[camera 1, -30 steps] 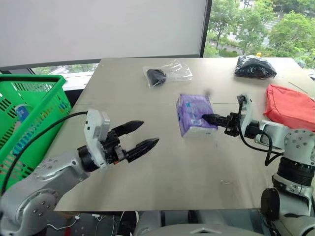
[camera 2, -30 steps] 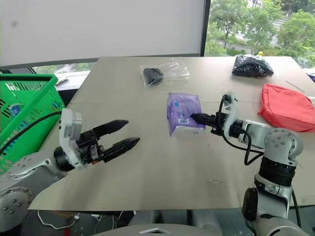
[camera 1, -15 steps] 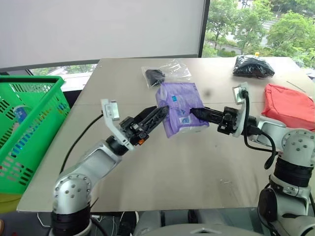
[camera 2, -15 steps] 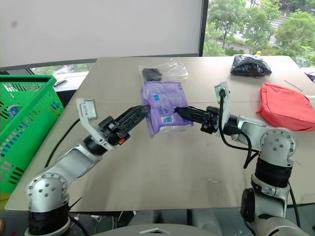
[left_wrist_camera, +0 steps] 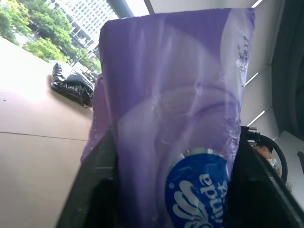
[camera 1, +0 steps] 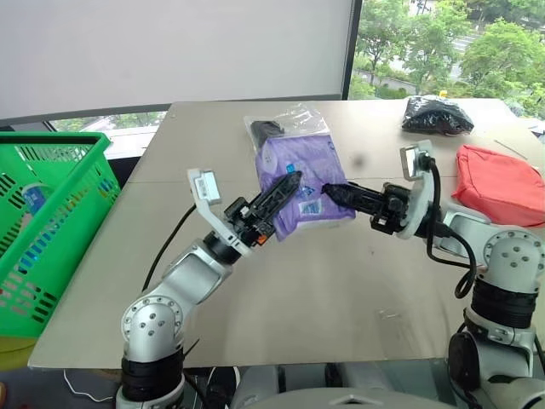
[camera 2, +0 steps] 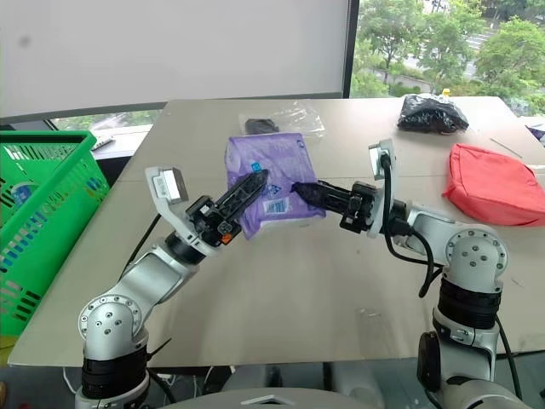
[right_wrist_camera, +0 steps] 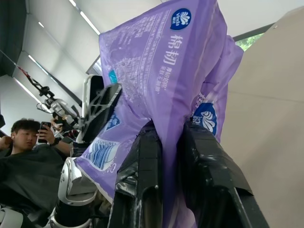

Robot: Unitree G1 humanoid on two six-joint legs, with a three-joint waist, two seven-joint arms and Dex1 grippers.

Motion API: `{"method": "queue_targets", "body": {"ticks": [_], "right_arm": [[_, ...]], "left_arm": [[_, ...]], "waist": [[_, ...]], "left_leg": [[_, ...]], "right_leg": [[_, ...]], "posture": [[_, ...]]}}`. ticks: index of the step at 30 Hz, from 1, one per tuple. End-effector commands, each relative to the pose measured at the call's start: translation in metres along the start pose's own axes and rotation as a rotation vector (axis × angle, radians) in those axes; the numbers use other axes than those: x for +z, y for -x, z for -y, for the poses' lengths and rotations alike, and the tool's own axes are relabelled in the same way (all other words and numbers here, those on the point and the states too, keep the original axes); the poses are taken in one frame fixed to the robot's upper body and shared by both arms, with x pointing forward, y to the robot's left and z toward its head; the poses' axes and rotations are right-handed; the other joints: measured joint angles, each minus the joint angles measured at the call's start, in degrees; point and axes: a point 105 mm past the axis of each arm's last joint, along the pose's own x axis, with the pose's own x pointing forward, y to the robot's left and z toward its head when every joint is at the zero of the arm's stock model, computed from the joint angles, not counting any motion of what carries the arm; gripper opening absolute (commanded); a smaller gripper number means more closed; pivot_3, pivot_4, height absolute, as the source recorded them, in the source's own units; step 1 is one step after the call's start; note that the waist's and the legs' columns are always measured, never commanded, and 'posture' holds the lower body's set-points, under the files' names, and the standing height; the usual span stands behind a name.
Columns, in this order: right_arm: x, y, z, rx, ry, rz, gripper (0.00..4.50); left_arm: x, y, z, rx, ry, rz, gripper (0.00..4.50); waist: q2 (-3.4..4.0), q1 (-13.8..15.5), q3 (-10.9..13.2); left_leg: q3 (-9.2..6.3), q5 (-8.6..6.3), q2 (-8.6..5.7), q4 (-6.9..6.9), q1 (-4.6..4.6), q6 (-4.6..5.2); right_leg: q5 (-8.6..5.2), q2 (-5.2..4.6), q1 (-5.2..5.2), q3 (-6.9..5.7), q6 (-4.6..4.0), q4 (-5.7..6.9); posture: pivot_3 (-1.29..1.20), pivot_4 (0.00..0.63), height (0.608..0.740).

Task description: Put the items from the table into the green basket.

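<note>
Handover looks to be the step in hand: the purple tissue pack [camera 1: 300,183] hangs in the air above the middle of the table [camera 1: 341,290], clear of the top, held from both sides. The right gripper [camera 1: 334,191] pinches a fold of the pack's wrapper between its two black fingers, as the right wrist view shows plainly. The left gripper [camera 1: 283,189] has its fingers pressed in on the pack's opposite end, one along each flank in the left wrist view, so both arms have hold of it at once.

The green basket [camera 1: 47,213] stands off the table's left edge, well apart from the pack, with a white tube with blue-green label [camera 1: 36,198] already lying inside. The left arm is the nearer one, so it should probably carry the load. To do this well, I judge the left grip must be firm before the right one lets go: the wrapper is slick and soft, and a shallow bite could slide off. The right fingers should spread without tugging, then draw back towards the right edge. The left arm should lift the pack over the basket's thick rim, not drag it across.

Other items wait on the table: the clear bag with black object [camera 1: 285,126] near the far edge just behind the pack, the black crinkly bundle [camera 1: 438,115] at the far right corner, and the red fabric pouch [camera 1: 501,183] by the right edge.
</note>
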Motion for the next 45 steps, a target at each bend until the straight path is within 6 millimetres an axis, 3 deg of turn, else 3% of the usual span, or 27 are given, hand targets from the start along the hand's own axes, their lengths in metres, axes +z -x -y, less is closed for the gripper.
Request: {"method": "queue_targets", "body": {"ticks": [1, 3, 4, 7, 10, 14, 17, 19, 22, 27, 30, 35, 43, 44, 45], "right_arm": [[0.005, -0.006, -0.014, 0.06, 0.046, 0.021, 1.14], [0.005, -0.006, -0.013, 0.058, 0.061, 0.015, 2.04], [0.006, -0.006, -0.009, 0.026, 0.077, 0.018, 2.72], [0.01, -0.004, 0.001, -0.03, 0.11, 0.029, 3.83], [0.019, -0.003, -0.002, -0.008, 0.211, 0.06, 3.89], [0.031, -0.011, -0.017, 0.09, 0.398, 0.101, 3.89], [0.027, -0.019, -0.025, 0.153, 0.574, 0.052, 3.89], [0.018, -0.023, -0.025, 0.18, 0.68, -0.021, 3.89], [0.009, -0.024, -0.022, 0.219, 0.774, -0.091, 3.89], [0.009, -0.025, -0.014, 0.21, 0.761, -0.108, 3.89], [0.004, -0.023, -0.008, 0.194, 0.739, -0.152, 3.89], [0.004, -0.021, -0.008, 0.181, 0.729, -0.152, 3.89], [0.014, -0.025, -0.017, 0.177, 0.712, -0.075, 3.89], [0.015, -0.025, -0.018, 0.177, 0.709, -0.067, 3.89], [0.016, -0.025, -0.019, 0.177, 0.706, -0.06, 3.89]], "left_arm": [[0.001, -0.002, 0.01, -0.054, -0.012, -0.009, 1.23], [0.009, 0.0, 0.004, -0.016, -0.063, 0.002, 1.22], [0.014, 0.002, 0.001, 0.008, -0.1, 0.01, 1.22], [0.038, 0.007, -0.004, 0.064, -0.217, 0.048, 1.21], [0.082, 0.016, -0.008, 0.162, -0.4, 0.102, 1.21], [0.163, 0.034, -0.018, 0.448, -0.74, 0.215, 1.21], [0.218, 0.068, -0.036, 0.79, -0.978, 0.268, 1.21], [0.237, 0.092, -0.045, 0.97, -1.103, 0.23, 1.21], [0.251, 0.121, -0.049, 1.154, -1.317, 0.071, 1.21], [0.279, 0.191, -0.055, 1.489, -1.338, 0.056, 1.21], [0.28, 0.221, -0.064, 1.56, -1.292, 0.023, 1.21], [0.281, 0.244, -0.078, 1.566, -1.277, -0.015, 1.21], [0.278, 0.252, -0.103, 1.543, -1.314, -0.12, 1.21], [0.279, 0.252, -0.104, 1.542, -1.312, -0.112, 2.0], [0.279, 0.252, -0.104, 1.536, -1.313, -0.103, 2.23]], "waist": [[0.0, 0.02, 0.0], [0.0, 0.0, -0.01], [0.0, 0.01, -0.01], [-0.01, 0.04, -0.01], [-0.01, 0.07, -0.01], [-0.01, 0.15, -0.01], [0.0, 0.13, -0.01], [-0.01, 0.29, -0.01], [-0.11, 0.37, -0.05], [-0.22, 1.84, -0.12], [-0.24, 2.31, -0.13], [-0.57, 3.52, -0.35], [-0.85, 3.12, -0.57], [-0.87, 3.05, -0.58], [-0.89, 2.96, -0.59]], "left_leg": [[0.0, 0.0, 0.0, 0.01, 0.0, 0.0], [0.0, 0.0, 0.0, 0.01, 0.0, 0.0], [0.0, 0.0, 0.0, 0.01, 0.0, 0.0], [-0.01, 0.0, 0.0, 0.02, 0.0, -0.01], [-0.03, 0.01, 0.0, 0.02, 0.02, -0.01], [-0.04, 0.01, 0.03, 0.02, 0.03, -0.01], [-0.03, 0.06, 0.0, 0.0, 0.01, -0.1], [-0.01, 0.13, 0.02, -0.05, 0.0, -0.24], [-0.03, 0.14, 0.0, -0.13, -0.14, -0.25], [-0.18, 0.14, -0.04, -0.16, -0.47, -0.26], [-0.22, 0.14, -0.04, -0.16, -0.52, -0.27], [-0.35, 0.16, -0.06, -0.14, -0.78, -0.29], [-0.39, 0.16, -0.09, -0.14, -0.82, -0.3], [-0.39, 0.16, -0.09, -0.14, -0.84, -0.3], [-0.38, 0.16, -0.09, -0.14, -0.85, -0.3]], "right_leg": [[0.0, 0.0, 0.0, 0.0, 0.0, 0.0], [0.0, 0.01, 0.0, 0.0, 0.0, 0.0], [0.0, 0.01, 0.0, 0.0, 0.0, 0.0], [0.0, 0.01, 0.0, 0.0, 0.0, 0.0], [0.0, 0.04, 0.0, -0.02, 0.0, 0.02], [-0.01, 0.13, -0.01, -0.03, 0.0, -0.02], [0.0, 0.12, -0.05, -0.02, 0.0, -0.03], [-0.01, 0.1, -0.1, -0.02, 0.0, -0.06], [-0.01, -0.06, -0.29, -0.09, 0.0, -0.1], [0.01, -0.4, -0.55, -0.44, -0.02, -0.12], [0.01, -0.47, -0.64, -0.52, -0.04, -0.05], [0.03, -0.56, -0.85, -0.66, -0.07, -0.01], [0.05, -0.6, -0.85, -0.7, -0.09, -0.01], [0.05, -0.6, -0.89, -0.7, -0.09, 0.01], [0.05, -0.6, -0.91, -0.7, -0.09, 0.02]], "posture": [[-0.03, 0.013, 0.74], [-0.02, 0.011, 0.74], [-0.02, 0.011, 0.74], [-0.01, 0.011, 0.74], [0.0, 0.011, 0.74], [0.03, 0.006, 0.74], [0.05, 0.006, 0.74], [0.05, 0.005, 0.74], [0.06, 0.0, 0.74], [0.08, 0.0, 0.74], [0.08, 0.0, 0.74], [0.06, 0.0, 0.74], [0.03, 0.0, 0.74], [0.02, 0.0, 0.74], [0.02, 0.0, 0.74]]}}
